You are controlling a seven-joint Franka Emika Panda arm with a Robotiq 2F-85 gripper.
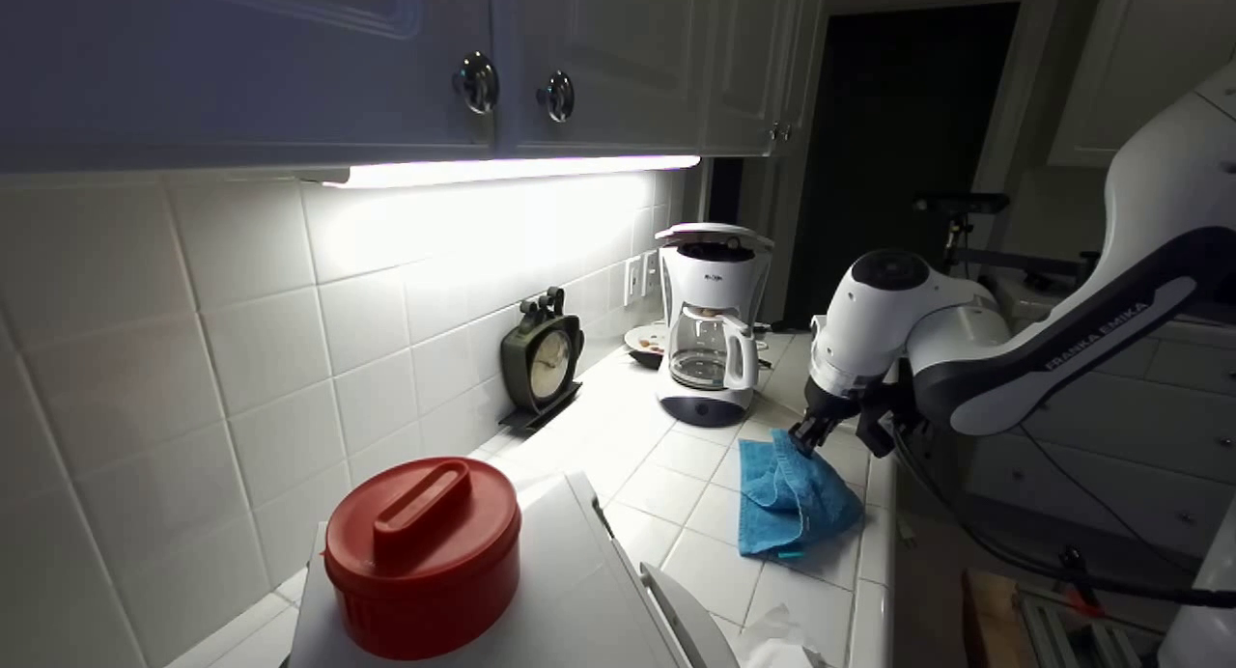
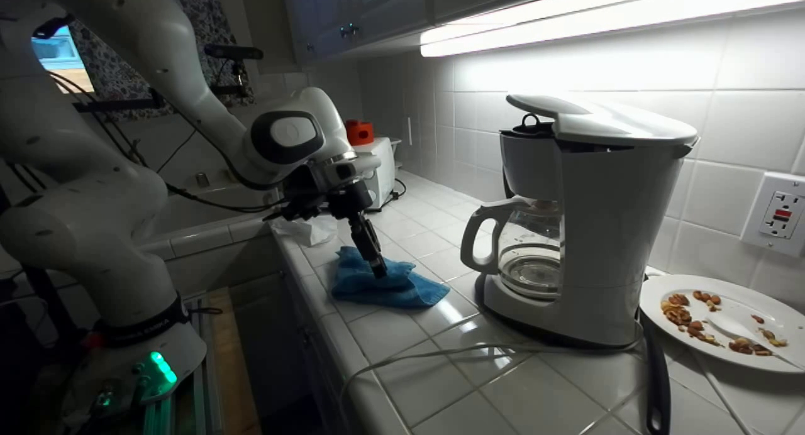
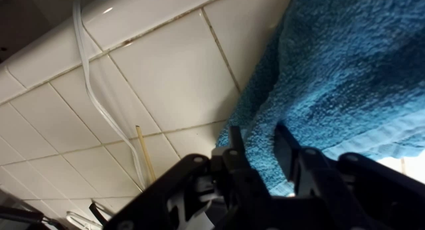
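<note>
In both exterior views we see the black two-fingered gripper (image 1: 803,441) of the white robot arm (image 1: 961,345) angled down onto a crumpled blue terry cloth (image 1: 797,509), which lies on the white tiled counter (image 1: 710,562) near its edge. In the wrist view a fold of the cloth sits between the black fingers (image 3: 236,140), which stand apart; we cannot tell whether they pinch it firmly. Most of the cloth spreads to the right there, while a flat white cord (image 3: 99,105) and a thin tan stick (image 3: 146,153) lie on the tiles to the left.

In an exterior view we find the white coffee maker (image 2: 613,234) with its clear glass carafe (image 2: 531,265) near the cloth, to its right, and a white plate (image 2: 755,293) bearing nuts farther right. In an exterior view we also see a round red lidded container (image 1: 425,562) on a white boxy appliance (image 1: 560,591) at the near left.
</note>
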